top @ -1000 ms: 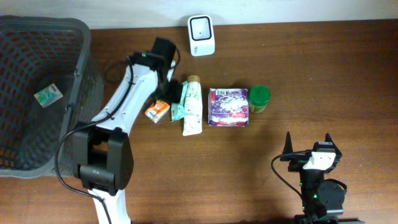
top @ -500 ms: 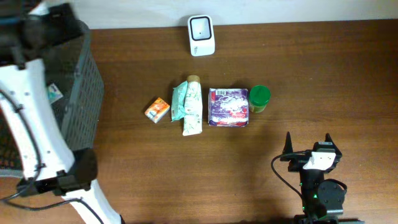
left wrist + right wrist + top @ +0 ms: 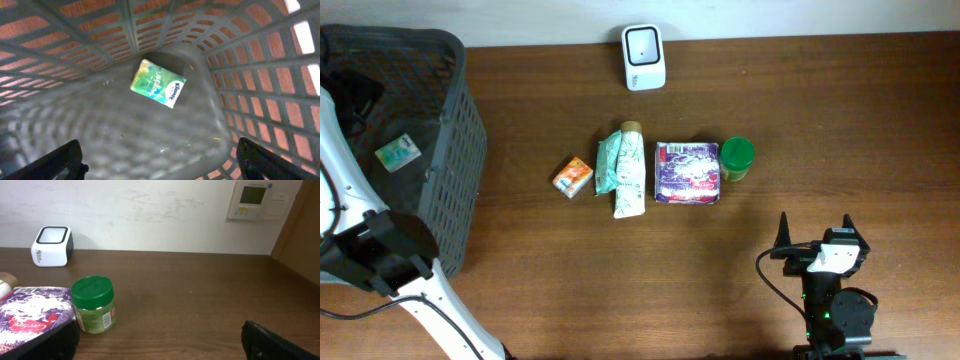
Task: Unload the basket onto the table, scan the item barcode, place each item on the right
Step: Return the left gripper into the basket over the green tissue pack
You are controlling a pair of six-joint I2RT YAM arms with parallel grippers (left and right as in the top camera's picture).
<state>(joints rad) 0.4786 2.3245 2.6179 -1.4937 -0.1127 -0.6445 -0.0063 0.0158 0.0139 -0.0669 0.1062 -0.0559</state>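
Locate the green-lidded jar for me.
In the overhead view, the green-lidded jar stands near the middle, at the right end of the item row, beside the purple packet.

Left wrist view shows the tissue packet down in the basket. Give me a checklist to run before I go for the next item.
1. The left gripper is open and empty: ok.
2. The tissue packet lies free on the floor of the basket: ok.
3. The scanner has nothing over it: ok.
4. The orange packet, green pouch, purple pack and green-lidded jar sit in a row on the table, none under an arm: ok.
5. The right gripper is open, away from the row: ok.
6. Which side of the orange packet carries the barcode: cannot tell.
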